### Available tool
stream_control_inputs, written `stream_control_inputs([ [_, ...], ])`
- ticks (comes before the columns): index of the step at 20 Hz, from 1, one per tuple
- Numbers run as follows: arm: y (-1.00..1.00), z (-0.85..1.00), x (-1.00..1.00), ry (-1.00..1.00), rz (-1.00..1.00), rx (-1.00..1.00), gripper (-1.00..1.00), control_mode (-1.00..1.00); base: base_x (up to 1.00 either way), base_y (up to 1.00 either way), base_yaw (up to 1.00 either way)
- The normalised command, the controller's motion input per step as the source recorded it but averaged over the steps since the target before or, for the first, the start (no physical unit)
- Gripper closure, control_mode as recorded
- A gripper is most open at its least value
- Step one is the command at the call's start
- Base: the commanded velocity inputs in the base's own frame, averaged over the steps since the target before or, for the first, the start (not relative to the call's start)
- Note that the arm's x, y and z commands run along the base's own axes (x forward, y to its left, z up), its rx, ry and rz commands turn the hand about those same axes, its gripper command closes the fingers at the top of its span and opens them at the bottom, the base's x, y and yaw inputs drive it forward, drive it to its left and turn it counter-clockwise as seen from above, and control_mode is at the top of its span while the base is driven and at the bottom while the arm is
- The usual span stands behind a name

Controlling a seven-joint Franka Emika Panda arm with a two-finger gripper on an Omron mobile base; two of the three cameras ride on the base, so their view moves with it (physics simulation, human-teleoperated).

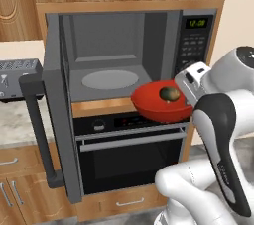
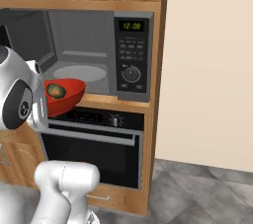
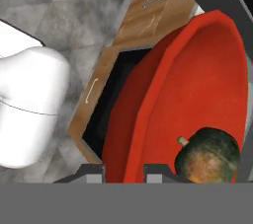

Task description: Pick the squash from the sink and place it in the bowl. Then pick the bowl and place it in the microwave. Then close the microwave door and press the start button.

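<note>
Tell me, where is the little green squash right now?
The squash sits inside the red bowl, which the gripper holds up in front of the open microwave, just above the oven.

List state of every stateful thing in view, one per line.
microwave door: swung wide open.
microwave: lit clock, round plate inside bare.
bowl: held off the ground just outside the microwave, tilted, rim between the jaws.
squash: lying in the bowl.
gripper: shut on the bowl's rim.
oven: door closed.
</note>
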Motion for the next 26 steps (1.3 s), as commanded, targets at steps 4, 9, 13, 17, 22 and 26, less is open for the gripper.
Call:
stream_control_inputs([
  [4,0.22,0.0,1.0,0.0,0.0,0.0,1.0,-1.0,0.0,0.0,0.0],
  [9,0.19,0.0,1.0,0.0,0.0,0.0,1.0,-1.0,0.0,0.0,0.0],
  [13,0.66,0.0,0.86,0.0,0.0,0.0,1.0,-1.0,0.0,0.0,0.0],
  [17,0.32,-0.02,0.85,0.0,0.0,0.0,1.0,-1.0,0.0,0.0,0.0],
  [22,0.07,-0.13,0.94,0.0,0.0,0.0,1.0,-1.0,0.0,0.0,0.0],
  [26,0.0,-0.32,0.96,0.02,0.0,0.0,1.0,-1.0,0.0,0.0,0.0],
])
